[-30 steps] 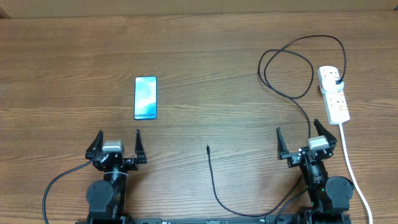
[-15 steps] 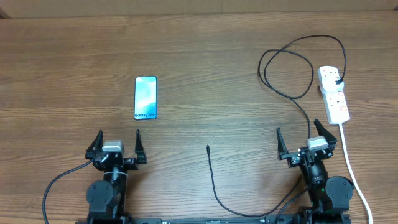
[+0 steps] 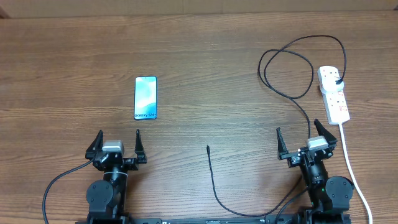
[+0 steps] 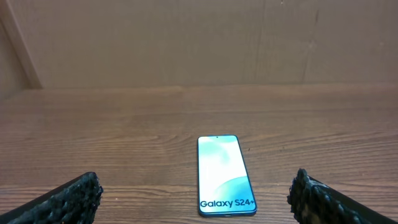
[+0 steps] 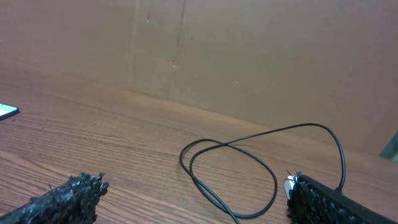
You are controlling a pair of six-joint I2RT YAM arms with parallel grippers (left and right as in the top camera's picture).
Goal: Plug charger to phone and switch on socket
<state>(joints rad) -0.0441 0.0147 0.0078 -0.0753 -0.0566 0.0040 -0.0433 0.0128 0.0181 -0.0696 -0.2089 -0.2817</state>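
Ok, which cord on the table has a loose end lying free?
The thin black charger; its tip lies bare mid-table. The thicker white cord leaves the socket.

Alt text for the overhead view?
A phone lies screen-up left of centre on a wooden table; a black charger cable loops from its loose tip at centre to a white power strip at right. The left gripper and right gripper sit open, empty, at the near edge.

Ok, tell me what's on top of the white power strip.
The charger's white plug sits in the far-end outlet of the socket, covering that outlet. The other outlets look bare. The switch positions are too small to tell.
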